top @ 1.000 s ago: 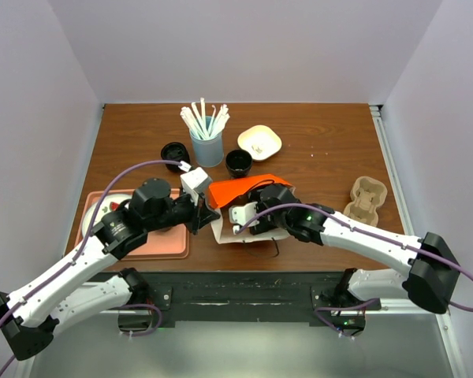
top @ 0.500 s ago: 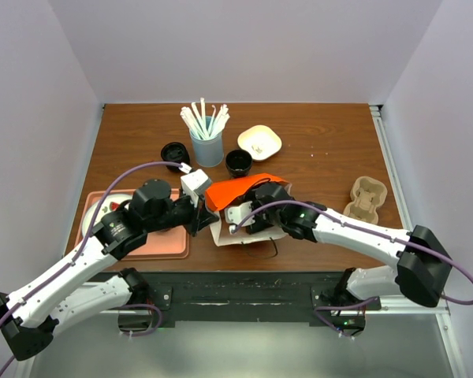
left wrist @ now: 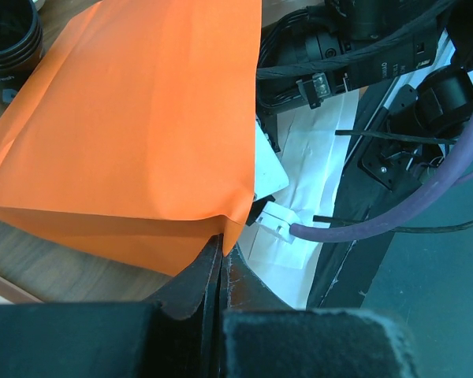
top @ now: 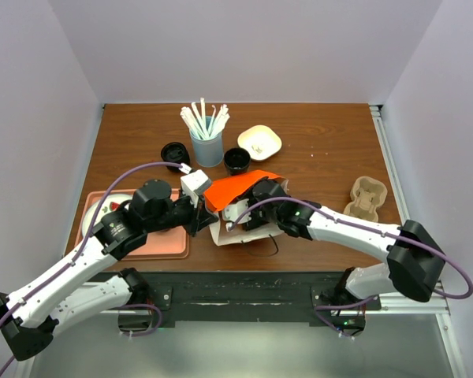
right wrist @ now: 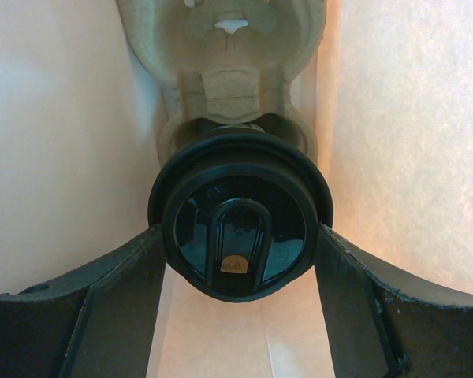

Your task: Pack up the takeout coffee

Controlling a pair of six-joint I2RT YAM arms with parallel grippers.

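A: Where's the orange bag (top: pixel 238 189)?
B: On its side by the table's (top: pixel 323 157) near edge, middle — left gripper (left wrist: pixel 221 250) pinched shut on its rim.
A: The takeout coffee (right wrist: pixel 236 224)?
B: Inside the bag, against a pulp carrier (right wrist: pixel 229 47) — right gripper (right wrist: pixel 241 240) clasping its lid.

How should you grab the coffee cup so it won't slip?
Grab the coffee cup at its round black lid, one finger on each side, coming straight at the lid end. The lid's rim sticks out all round, giving the fingers something to catch. The right gripper holds it that way inside the orange bag, by the cardboard cup tray.
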